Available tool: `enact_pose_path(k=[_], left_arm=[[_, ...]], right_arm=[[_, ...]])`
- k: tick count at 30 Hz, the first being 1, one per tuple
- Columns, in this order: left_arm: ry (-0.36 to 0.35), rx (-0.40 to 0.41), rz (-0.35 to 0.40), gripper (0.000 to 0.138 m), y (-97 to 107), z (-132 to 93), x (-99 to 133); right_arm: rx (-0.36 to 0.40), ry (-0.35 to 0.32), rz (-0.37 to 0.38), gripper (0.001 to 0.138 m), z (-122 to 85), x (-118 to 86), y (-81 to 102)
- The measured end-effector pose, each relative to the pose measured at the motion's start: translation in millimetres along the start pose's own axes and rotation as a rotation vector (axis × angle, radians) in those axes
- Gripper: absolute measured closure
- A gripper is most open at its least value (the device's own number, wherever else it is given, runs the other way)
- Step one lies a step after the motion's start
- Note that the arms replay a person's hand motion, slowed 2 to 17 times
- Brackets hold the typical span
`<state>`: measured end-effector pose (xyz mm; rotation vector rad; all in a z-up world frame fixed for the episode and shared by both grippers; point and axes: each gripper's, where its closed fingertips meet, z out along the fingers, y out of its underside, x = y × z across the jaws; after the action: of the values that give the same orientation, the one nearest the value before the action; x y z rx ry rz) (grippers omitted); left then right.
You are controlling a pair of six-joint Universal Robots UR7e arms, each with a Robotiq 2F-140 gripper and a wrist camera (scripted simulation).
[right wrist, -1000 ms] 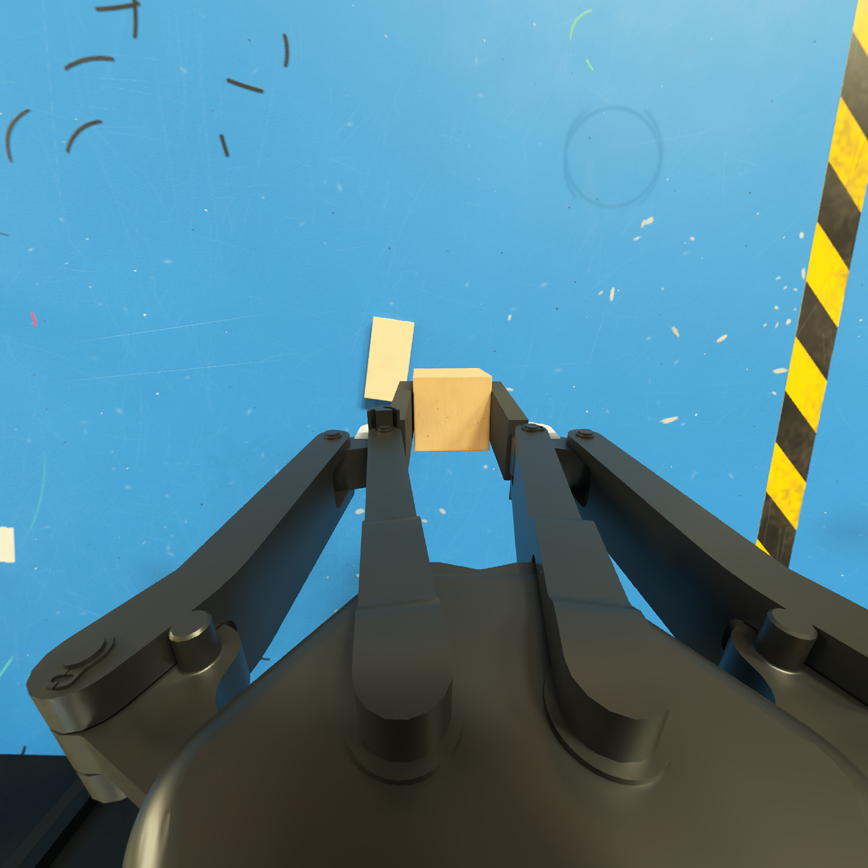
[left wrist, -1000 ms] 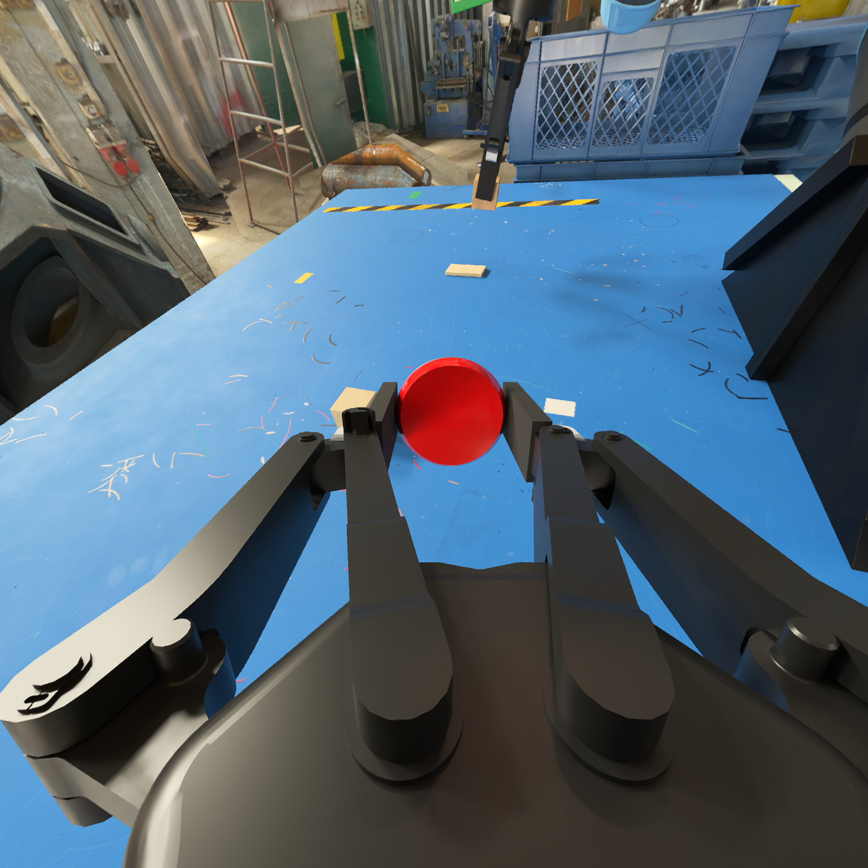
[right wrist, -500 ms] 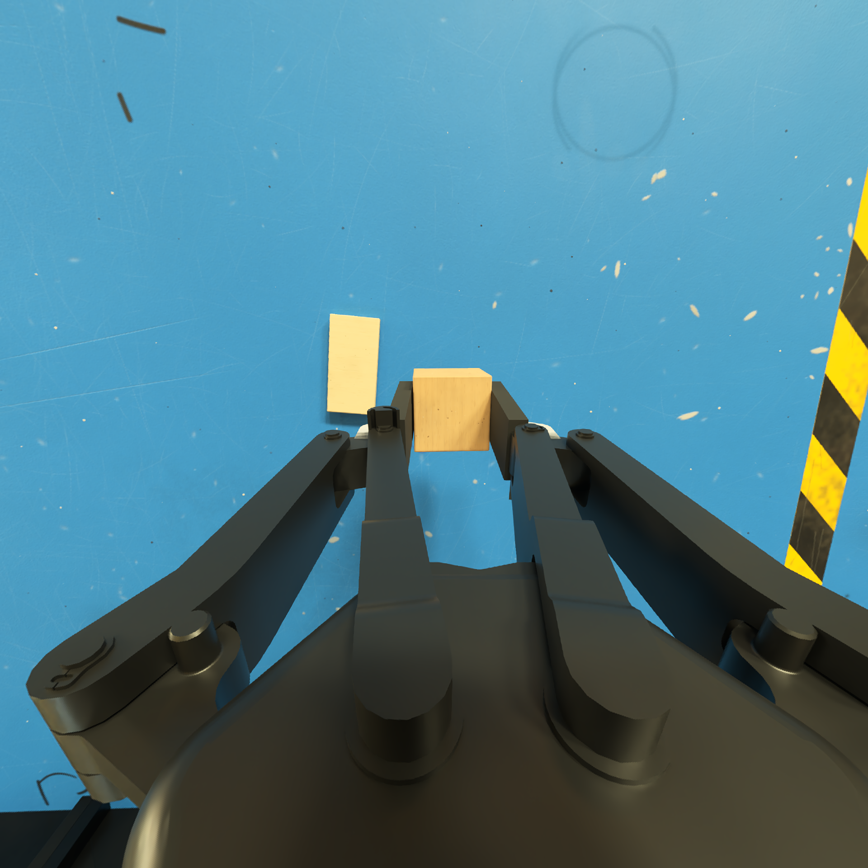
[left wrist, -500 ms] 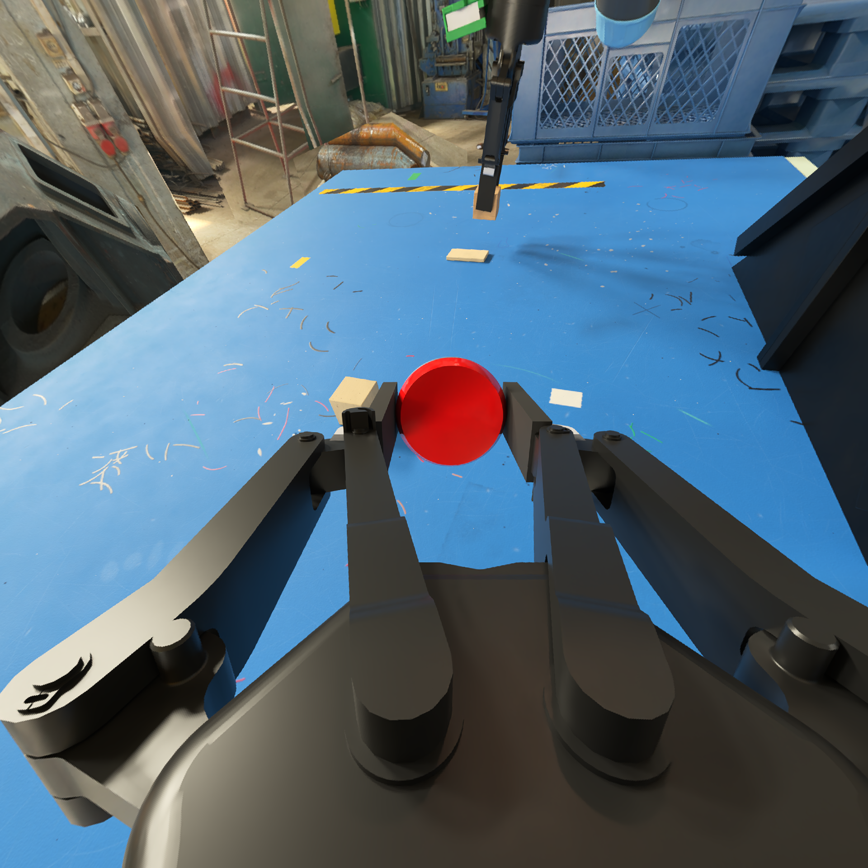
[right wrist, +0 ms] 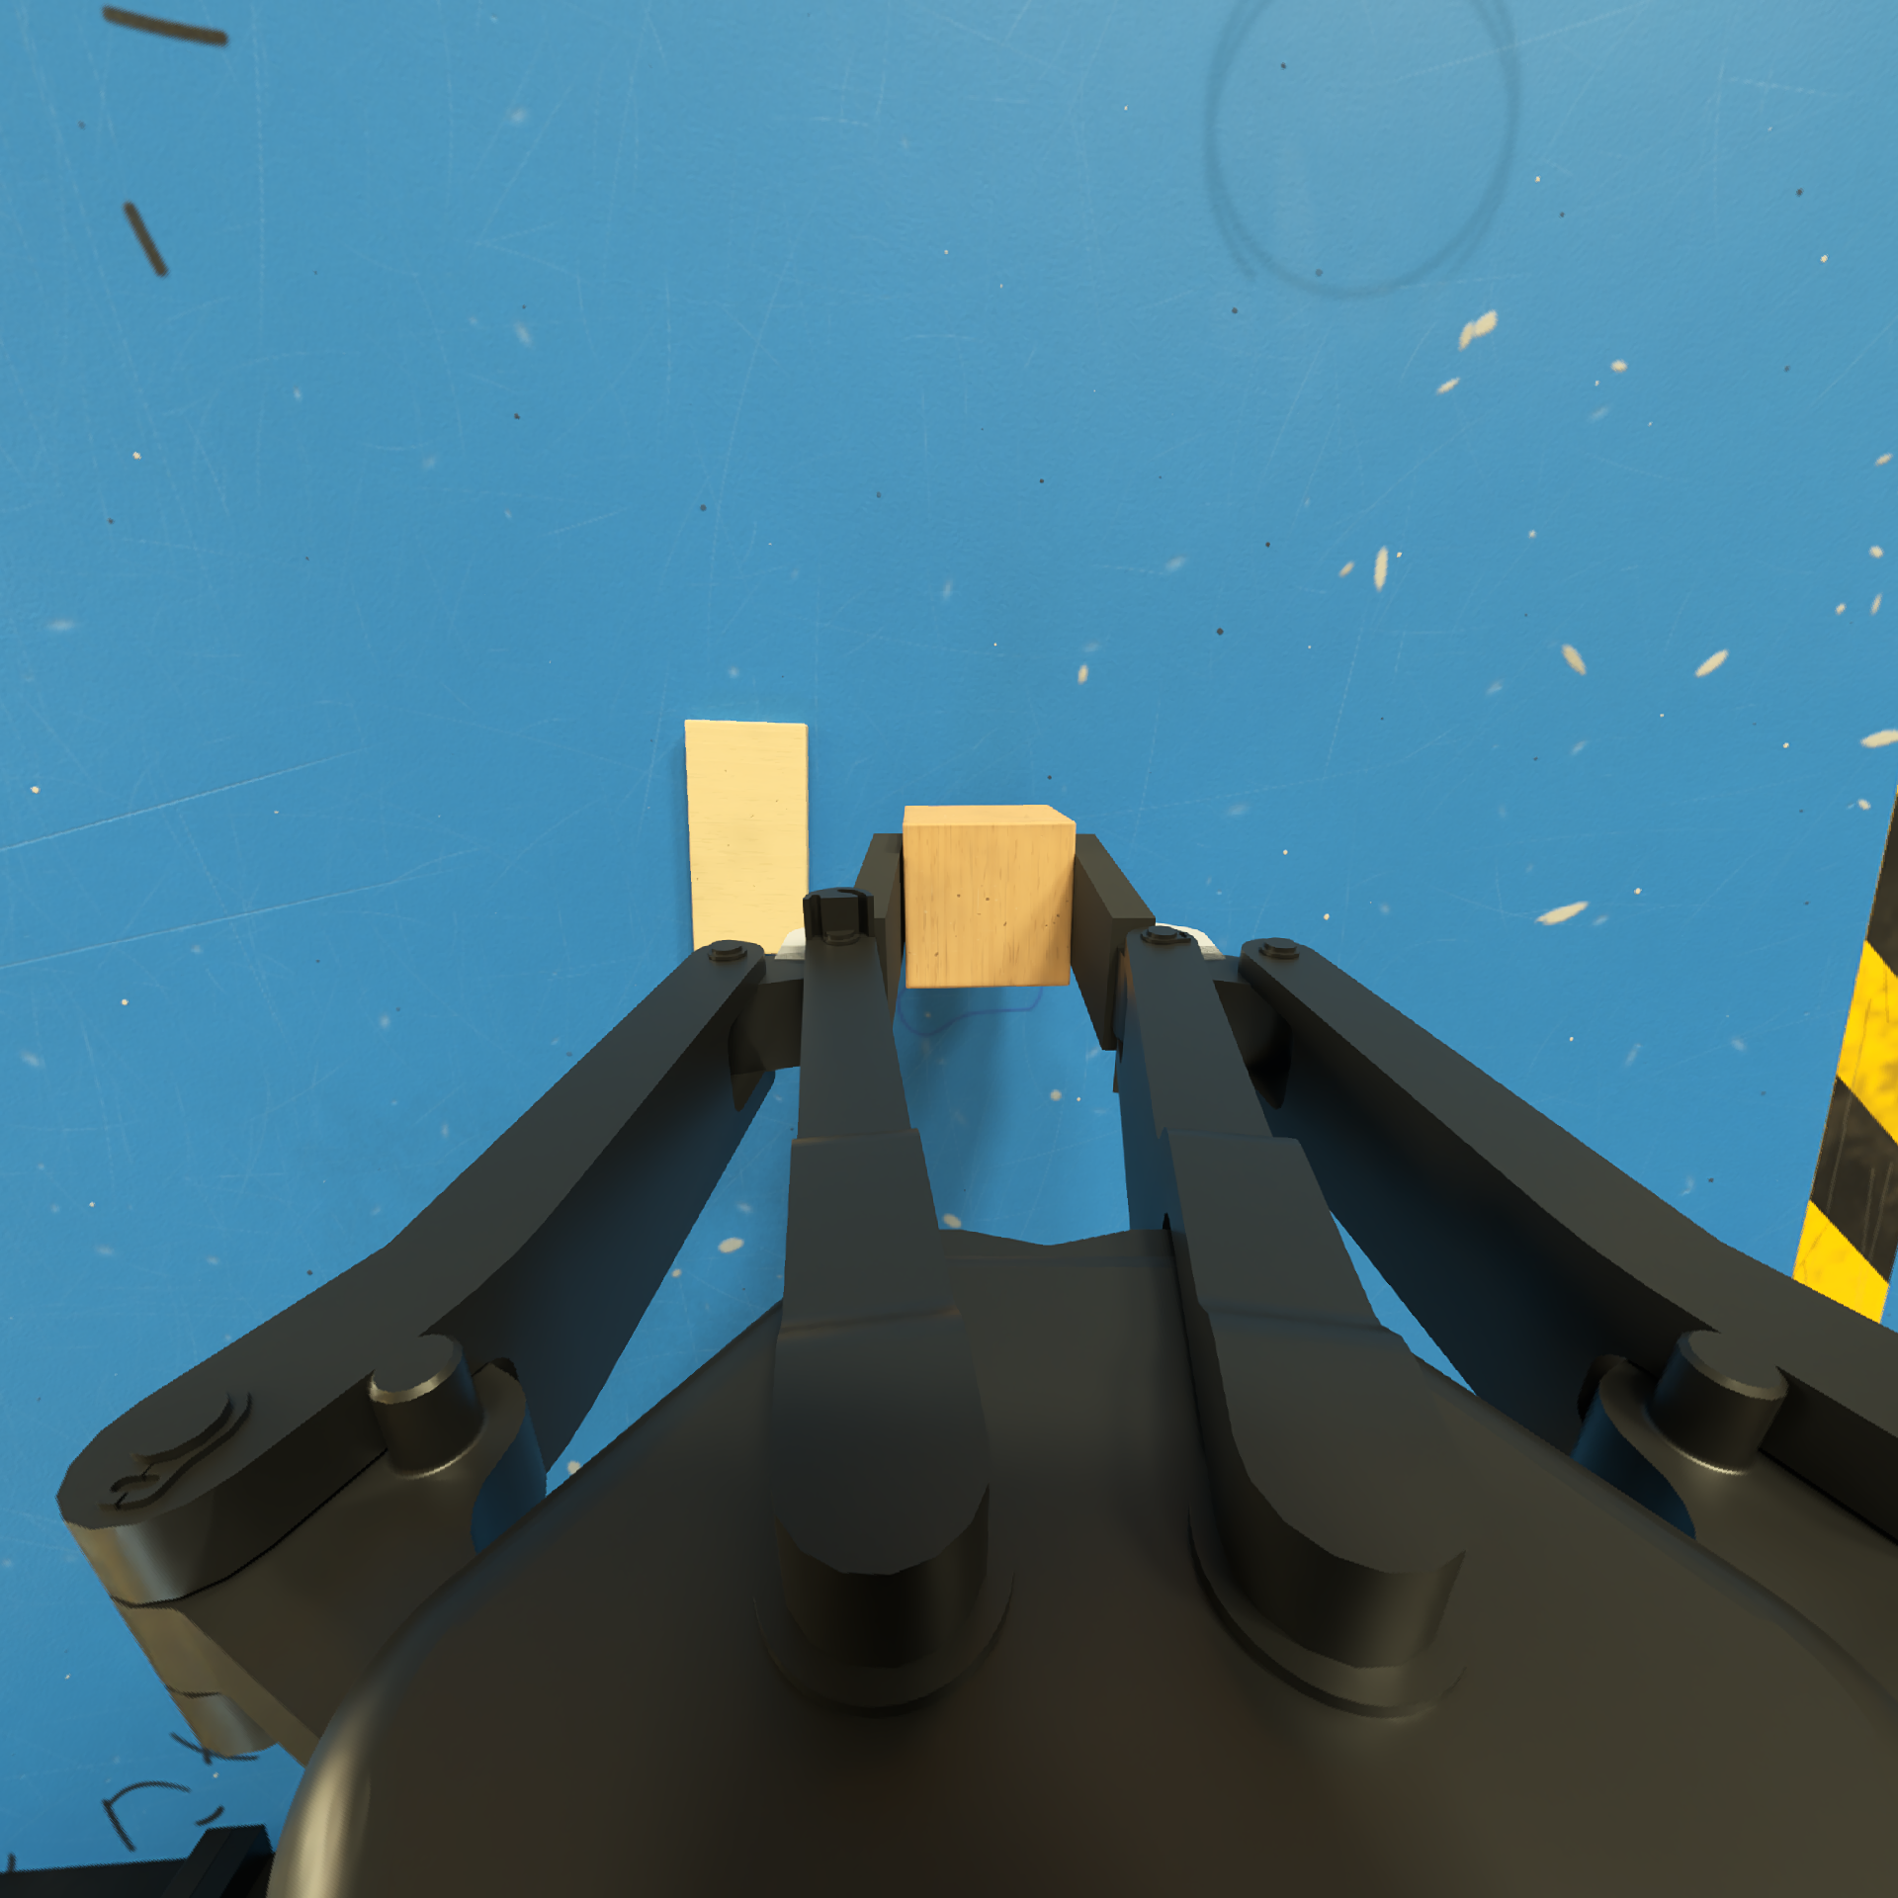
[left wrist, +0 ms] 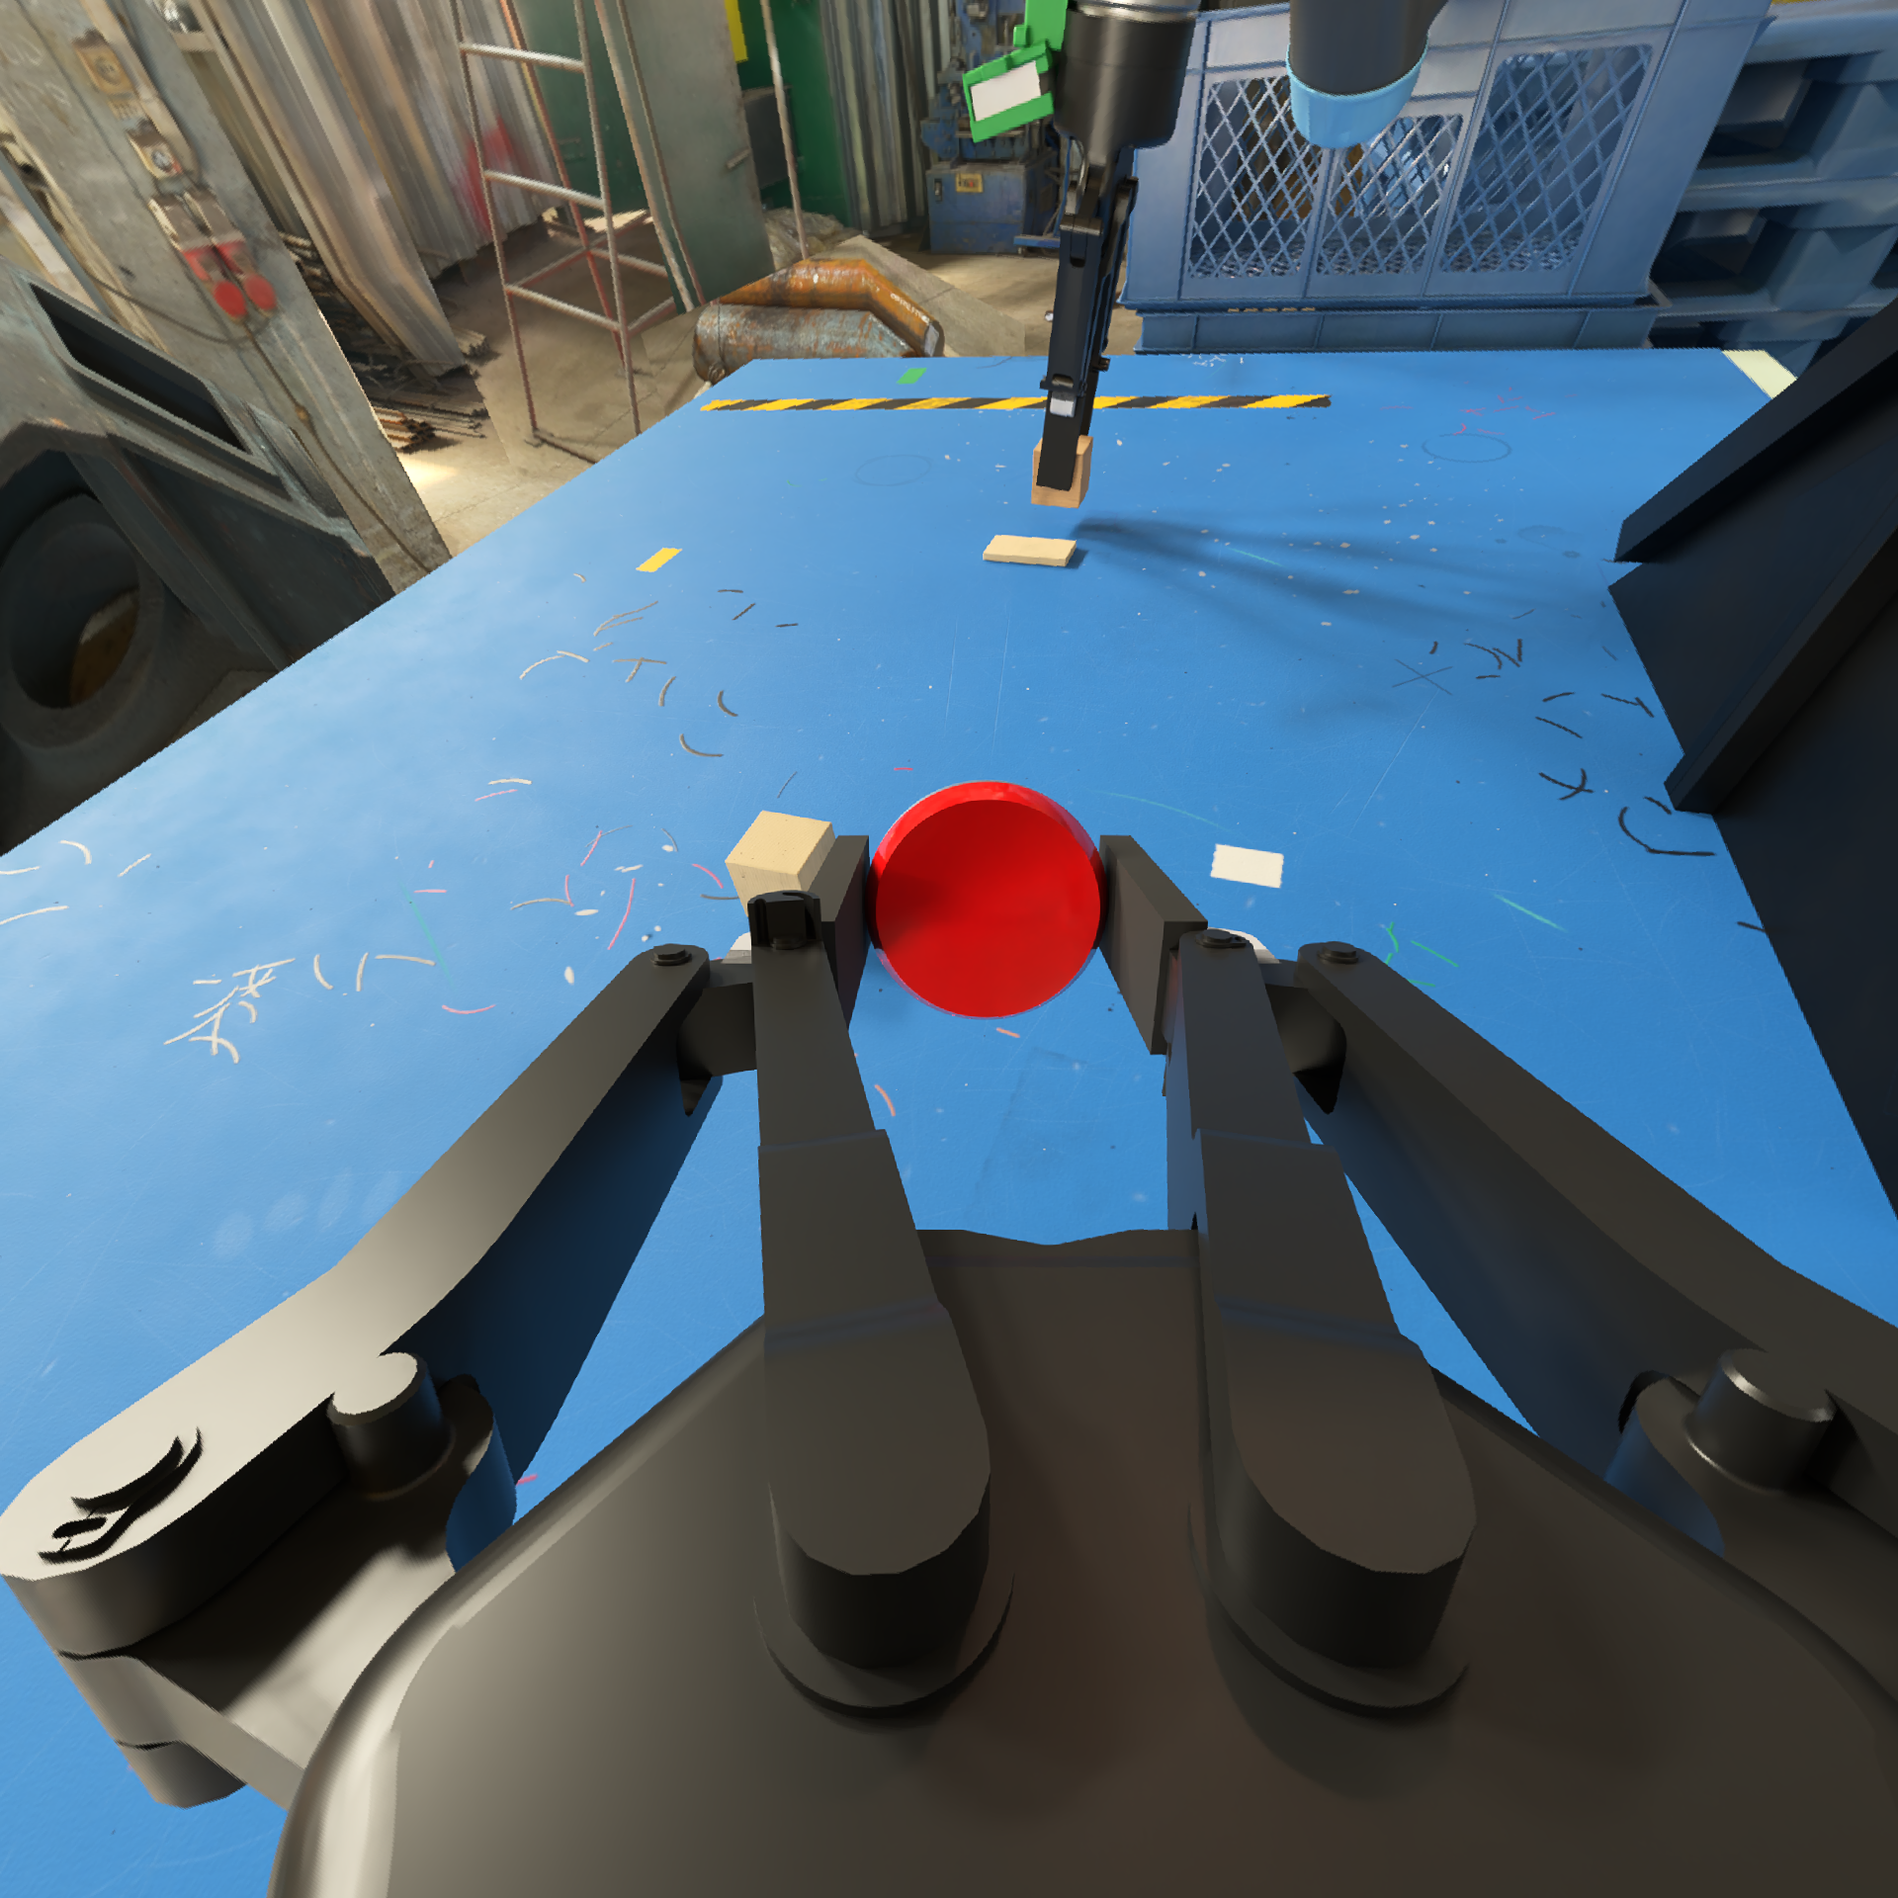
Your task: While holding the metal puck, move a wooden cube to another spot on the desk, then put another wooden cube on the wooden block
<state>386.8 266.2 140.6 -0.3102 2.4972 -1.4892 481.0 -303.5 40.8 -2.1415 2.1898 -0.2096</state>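
Note:
My left gripper point(left wrist: 986, 904) is shut on a round red puck point(left wrist: 984, 899) and holds it above the blue desk point(left wrist: 411, 1027). A pale wooden cube point(left wrist: 779, 858) sits on the desk just left of its left finger. My right gripper point(right wrist: 988, 904) is shut on a tan wooden cube point(right wrist: 986, 896), low over the desk point(right wrist: 924, 411). A flat pale wooden block point(right wrist: 747, 822) lies just to the left of it. In the left wrist view the right gripper point(left wrist: 1063, 457) with its cube point(left wrist: 1068, 483) shows far off, beyond the flat block point(left wrist: 1029, 551).
A yellow-and-black striped tape point(left wrist: 1017, 403) marks the desk's far edge and shows in the right wrist view point(right wrist: 1859, 1130). A dark arm base point(left wrist: 1787, 637) stands at the right. A white patch point(left wrist: 1246, 865) lies right of the puck. Blue crates point(left wrist: 1438, 175) stand beyond the desk.
My right gripper has come down with its cube toward the desk, next to the flat block. My left gripper still holds the puck and its view has tilted a little.

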Motion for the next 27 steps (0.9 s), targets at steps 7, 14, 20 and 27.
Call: enact_pose_path(k=[7, 14, 20, 27], left_arm=[[0.002, -0.006, -0.001, 0.08, 2, 1, -1], [0.003, -0.006, -0.003, 0.08, 2, 1, -1], [0.004, -0.008, -0.002, 0.08, 2, 2, -1], [0.006, -0.011, 0.001, 0.08, 2, 3, 1]], right_arm=[[-0.002, -0.003, 0.012, 0.098, 6, 0, -1.1], [-0.012, 0.0, 0.014, 0.098, 11, 0, 0.6], [-0.015, -0.006, 0.02, 0.098, 16, 0, 1.5], [0.006, 0.012, 0.005, 0.098, 18, 1, -0.2]])
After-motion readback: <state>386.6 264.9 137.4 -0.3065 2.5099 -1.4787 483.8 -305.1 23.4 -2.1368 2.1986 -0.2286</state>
